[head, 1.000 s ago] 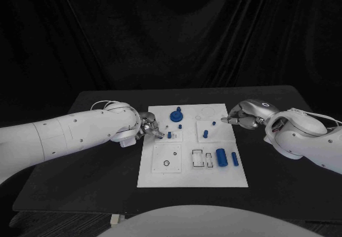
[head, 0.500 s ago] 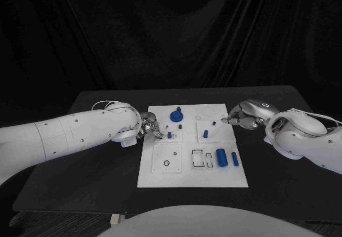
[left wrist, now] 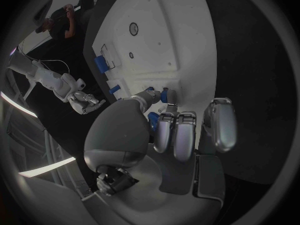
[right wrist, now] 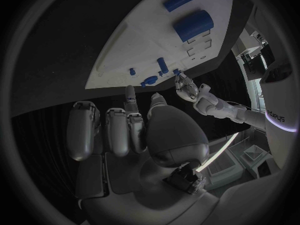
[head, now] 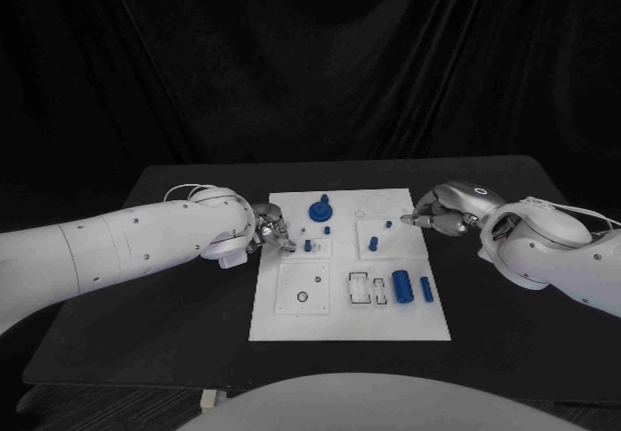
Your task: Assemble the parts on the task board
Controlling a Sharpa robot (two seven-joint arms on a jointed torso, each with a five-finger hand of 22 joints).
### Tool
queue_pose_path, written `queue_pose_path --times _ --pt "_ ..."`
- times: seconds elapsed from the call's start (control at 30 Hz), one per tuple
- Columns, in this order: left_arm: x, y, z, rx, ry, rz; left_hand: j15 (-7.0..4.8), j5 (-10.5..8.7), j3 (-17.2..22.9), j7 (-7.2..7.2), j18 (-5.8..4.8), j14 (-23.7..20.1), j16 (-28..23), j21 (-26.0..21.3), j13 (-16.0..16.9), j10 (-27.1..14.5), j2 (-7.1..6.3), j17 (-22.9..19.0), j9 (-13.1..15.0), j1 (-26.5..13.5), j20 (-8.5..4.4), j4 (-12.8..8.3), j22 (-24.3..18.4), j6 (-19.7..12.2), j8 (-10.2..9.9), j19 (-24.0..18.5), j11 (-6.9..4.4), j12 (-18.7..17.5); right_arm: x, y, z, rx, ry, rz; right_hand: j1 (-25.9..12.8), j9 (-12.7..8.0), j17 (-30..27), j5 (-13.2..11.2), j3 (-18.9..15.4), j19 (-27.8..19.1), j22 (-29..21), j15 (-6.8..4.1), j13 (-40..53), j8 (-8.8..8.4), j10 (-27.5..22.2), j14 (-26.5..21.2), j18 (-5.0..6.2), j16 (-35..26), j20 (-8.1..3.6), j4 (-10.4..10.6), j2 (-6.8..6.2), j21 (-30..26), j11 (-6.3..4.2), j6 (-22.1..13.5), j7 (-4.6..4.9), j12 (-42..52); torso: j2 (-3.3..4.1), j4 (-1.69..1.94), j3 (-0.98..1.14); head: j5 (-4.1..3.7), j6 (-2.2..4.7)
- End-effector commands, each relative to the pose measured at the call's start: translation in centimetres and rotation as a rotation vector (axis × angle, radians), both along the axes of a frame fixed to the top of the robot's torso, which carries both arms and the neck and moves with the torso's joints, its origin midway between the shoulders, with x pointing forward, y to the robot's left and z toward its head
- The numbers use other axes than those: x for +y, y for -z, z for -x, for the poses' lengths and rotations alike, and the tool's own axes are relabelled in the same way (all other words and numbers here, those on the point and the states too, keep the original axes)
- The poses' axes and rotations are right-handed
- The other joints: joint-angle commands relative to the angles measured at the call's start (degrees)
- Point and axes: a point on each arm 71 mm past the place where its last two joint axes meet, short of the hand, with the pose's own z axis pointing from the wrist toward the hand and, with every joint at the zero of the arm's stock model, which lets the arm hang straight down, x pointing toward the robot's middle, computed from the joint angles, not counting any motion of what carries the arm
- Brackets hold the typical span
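Observation:
The white task board (head: 292, 314) lies mid-table. On it are a blue gear-like part (head: 319, 212), small blue pegs (head: 372, 241) and two blue cylinders (head: 403, 285). My left hand (head: 272, 232) sits at the board's left edge with its fingers curled. Its thumb tip (left wrist: 150, 94) is against a small blue peg (left wrist: 164, 95) (head: 307, 244); whether that peg is pinched is not clear. My right hand (head: 435, 214) hovers at the board's upper right edge. There its fingers (right wrist: 115, 130) are curled in, the tips point at the board (right wrist: 144, 50), and nothing shows between them.
Empty outlined slots (head: 359, 287) and a square recess with a ring (head: 301, 294) mark the board's near half. Black table (head: 155, 332) surrounds the board on all sides. Both forearms lie low over the table at either side.

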Motion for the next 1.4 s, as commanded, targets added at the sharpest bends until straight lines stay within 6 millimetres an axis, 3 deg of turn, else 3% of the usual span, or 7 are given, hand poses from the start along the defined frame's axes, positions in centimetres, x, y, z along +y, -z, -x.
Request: queue_pose_path --times 0.03,0.47,0.7,0.93,1.4 --pt "-0.1 -0.5 -0.2 -0.021 -0.007 0.012 -0.39 -0.54 5.8 -0.20 0.82 6.0 0.2 0.4 13.3 4.2 -0.09 15.1 0.2 -0.9 -0.25 -5.4 10.6 0.3 0.3 0.3 -0.49 0.1 0.0 0.2 0.0 0.008 0.001 0.007 0.9 0.1 -0.2 0.3 -0.1 1.5 10.8 0.31 15.1 -0.23 6.1 2.9 0.49 -0.3 0.34 -0.2 0.03 -0.3 0.35 0.5 0.03 0.2 -0.01 0.02 -0.01 -0.08 0.01" --pt "0.2 -2.0 -1.0 -0.013 0.025 -0.005 -0.45 -1.28 6.2 -0.29 0.85 6.0 0.2 0.2 13.2 4.1 -0.15 15.1 0.2 -1.3 -0.30 -5.6 10.5 0.4 0.3 0.2 -0.57 0.1 0.0 0.2 0.0 0.010 0.001 0.008 1.1 0.1 -0.2 0.4 -0.1 1.5 10.8 0.30 15.1 -0.25 6.1 2.9 0.49 -0.4 0.33 -0.3 0.06 -0.3 0.35 0.5 0.04 0.2 -0.03 -0.03 0.00 -0.20 0.01" --pt "0.2 -3.1 -1.7 0.209 0.058 0.055 -0.37 -3.90 8.4 0.02 1.11 6.0 0.2 -1.0 12.5 3.5 -0.80 15.1 -0.6 -1.0 -0.32 -7.8 10.1 0.0 -0.4 -0.7 -0.38 -0.5 0.0 0.2 0.0 0.011 0.002 0.009 1.2 0.1 -0.2 0.4 0.0 1.4 10.7 0.30 15.1 -0.26 6.1 2.9 0.51 -0.4 0.33 -0.4 0.07 -0.4 0.36 0.5 0.05 0.2 -0.01 -0.02 -0.01 -0.24 0.01" --pt "0.4 -4.2 -2.6 0.376 0.093 0.028 -0.06 -4.44 9.5 0.39 1.35 6.0 0.2 -2.2 12.3 3.1 -1.65 15.1 -1.3 -1.4 -0.07 -9.8 9.8 0.2 -1.0 -1.6 -0.06 -0.7 0.1 0.2 0.0 0.012 0.001 0.009 1.4 0.1 -0.3 0.4 0.0 1.4 10.7 0.28 15.1 -0.27 6.1 2.9 0.51 -0.4 0.32 -0.4 0.08 -0.4 0.37 0.5 0.05 0.2 0.02 0.04 -0.03 -0.18 0.01" --pt "0.3 -4.7 -4.3 0.476 0.126 -0.055 0.45 -5.51 11.5 1.04 1.62 6.0 0.2 -3.5 11.6 2.1 -1.29 15.1 -2.4 -3.0 0.37 -12.3 9.4 0.5 -2.4 -2.8 0.51 -1.5 0.3 0.2 0.0 0.014 -0.001 0.006 1.4 0.1 -0.5 0.4 0.0 1.4 10.7 0.28 15.1 -0.28 6.1 2.8 0.54 -0.5 0.32 -0.4 0.11 -0.5 0.37 0.5 0.05 0.2 0.06 -0.03 -0.02 -0.03 0.01"
